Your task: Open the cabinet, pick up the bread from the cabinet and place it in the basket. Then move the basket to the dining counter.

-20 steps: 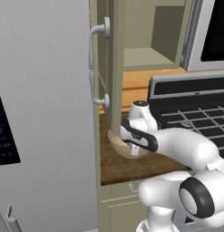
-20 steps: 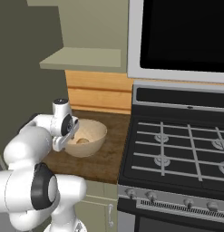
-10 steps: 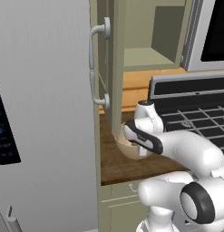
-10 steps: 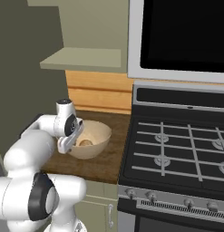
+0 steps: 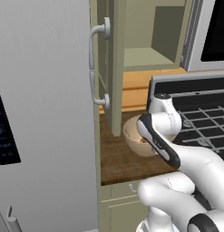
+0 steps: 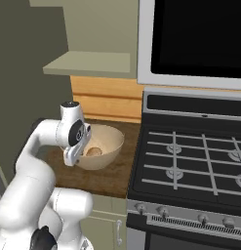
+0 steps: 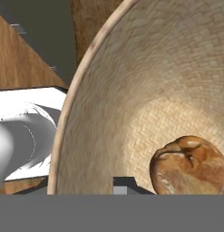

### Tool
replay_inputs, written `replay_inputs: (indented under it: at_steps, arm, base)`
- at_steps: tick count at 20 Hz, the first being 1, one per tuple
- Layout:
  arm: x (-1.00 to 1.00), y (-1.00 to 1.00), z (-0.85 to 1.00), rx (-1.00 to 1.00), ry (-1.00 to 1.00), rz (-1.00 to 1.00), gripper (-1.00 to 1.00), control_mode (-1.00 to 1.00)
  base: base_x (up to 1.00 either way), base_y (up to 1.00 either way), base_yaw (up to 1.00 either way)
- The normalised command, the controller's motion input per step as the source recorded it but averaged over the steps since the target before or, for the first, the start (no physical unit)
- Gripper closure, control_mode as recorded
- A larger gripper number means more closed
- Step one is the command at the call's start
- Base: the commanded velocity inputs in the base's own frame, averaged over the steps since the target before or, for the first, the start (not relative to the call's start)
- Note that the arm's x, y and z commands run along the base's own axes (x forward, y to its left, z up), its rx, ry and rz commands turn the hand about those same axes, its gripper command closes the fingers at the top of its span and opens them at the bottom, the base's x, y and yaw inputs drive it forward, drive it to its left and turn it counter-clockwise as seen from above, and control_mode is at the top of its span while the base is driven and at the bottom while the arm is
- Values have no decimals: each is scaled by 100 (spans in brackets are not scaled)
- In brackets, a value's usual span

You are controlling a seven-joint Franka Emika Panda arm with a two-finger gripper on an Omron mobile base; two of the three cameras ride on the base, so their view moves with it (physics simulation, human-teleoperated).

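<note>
Left to right in the left base view: flat grey fridge front with dark control panel, then tall pale sage-green cabinet door with curved silver bar handle, swung open edge-on to expose bare shelf. Below, small brown wood-grain worktop carrying round tan bowl-shaped basket, just beside black gas stove on the right. Round brown bread roll resting on speckled woven floor of basket, near its centre. White two-finger gripper positioned at near rim of basket, one dark fingertip inside the wall. Jaws narrowed at rim; grip on basket cannot be confirmed.
</note>
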Motion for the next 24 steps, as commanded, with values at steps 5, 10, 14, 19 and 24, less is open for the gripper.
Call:
replay_inputs:
  at_steps: [5, 10, 14, 19, 24]
  arm:
    - [-55, -18, 41, 0, -2, 5, 100, -100]
    - [0, 0, 18, -1, 0, -1, 100, -100]
    - [0, 0, 0, 0, 0, 0, 100, -100]
    - [0, 0, 0, 0, 0, 0, 100, -100]
    - [-8, 0, 0, 0, 0, 0, 100, -100]
  base:
    - [0, 0, 0]
    - [0, 0, 0]
    - [0, 0, 0]
    - [0, 0, 0]
    - [0, 0, 0]
